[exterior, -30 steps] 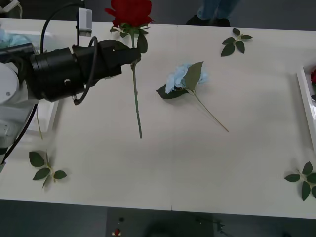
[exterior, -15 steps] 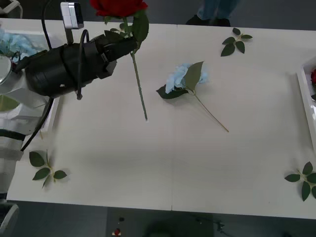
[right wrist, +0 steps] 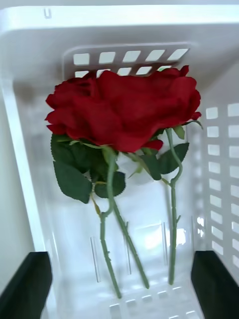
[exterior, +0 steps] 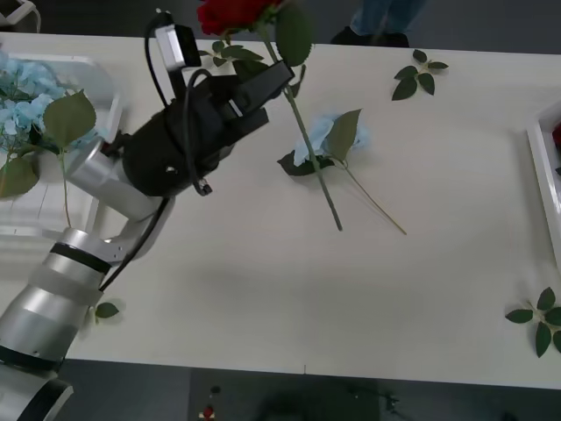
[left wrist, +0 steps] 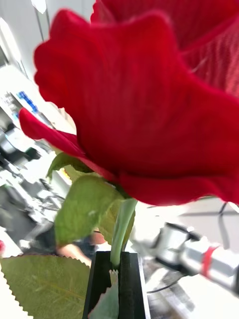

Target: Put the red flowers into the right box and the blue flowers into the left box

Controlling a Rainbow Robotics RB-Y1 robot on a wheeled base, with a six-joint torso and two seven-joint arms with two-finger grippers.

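Note:
My left gripper (exterior: 277,79) is shut on the stem of a red flower (exterior: 233,12) and holds it in the air over the table's middle left. The stem slants down, and its tip hangs by a blue flower (exterior: 326,137) that lies on the table. In the left wrist view the black fingers (left wrist: 130,286) pinch the stem just under the bloom (left wrist: 149,99). The left box (exterior: 88,61) holds blue flowers (exterior: 26,96). My right gripper (right wrist: 119,291) is open above the right box (right wrist: 124,20), where red flowers (right wrist: 124,107) lie. The right box's rim (exterior: 543,184) shows at the table's right edge.
Loose green leaf sprigs lie at the back right (exterior: 419,72), the front right (exterior: 539,320) and the front left (exterior: 105,310). The table's near middle is bare white surface. A person's legs stand beyond the far edge.
My left arm has swung to the right and tilted, carrying the red flower with it. The stem's tip has moved right, from left of the blue flower to right beside it.

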